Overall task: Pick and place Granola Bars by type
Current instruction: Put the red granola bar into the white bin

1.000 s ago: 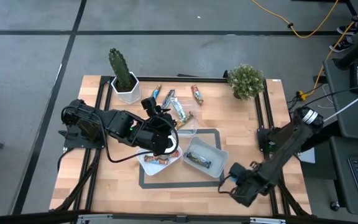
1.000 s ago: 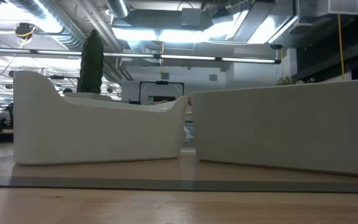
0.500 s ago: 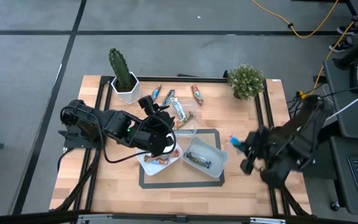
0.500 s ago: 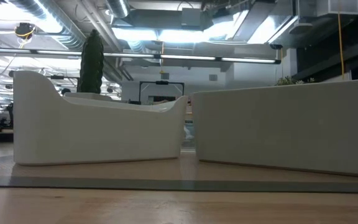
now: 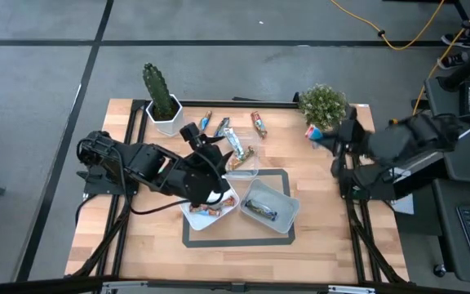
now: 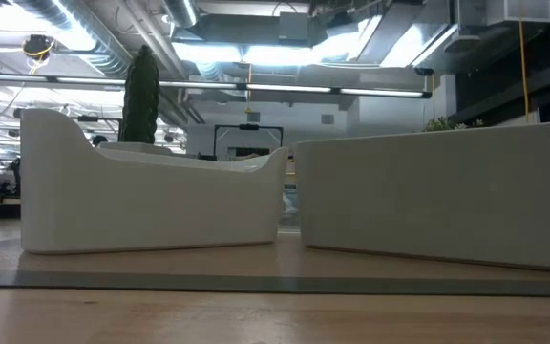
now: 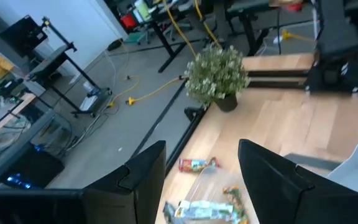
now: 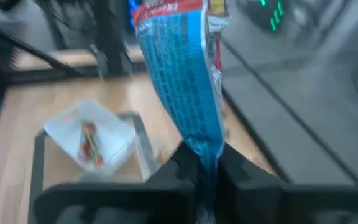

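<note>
Overhead view, table-level view, two wrist views

Wooden table point(image 5: 161, 245) with a black frame, standing on grey floor. Cactus point(image 5: 157, 88) in a white faceted pot point(image 5: 168, 120) at the table's far left corner; small leafy plant point(image 5: 322, 104) at its far right corner. White tub point(image 5: 210, 214) and grey tub point(image 5: 280, 198) side by side near the table's middle, inside a dark taped rectangle point(image 5: 188, 238). Yellow cable point(image 5: 398, 37) on the floor beyond the leafy plant
</note>
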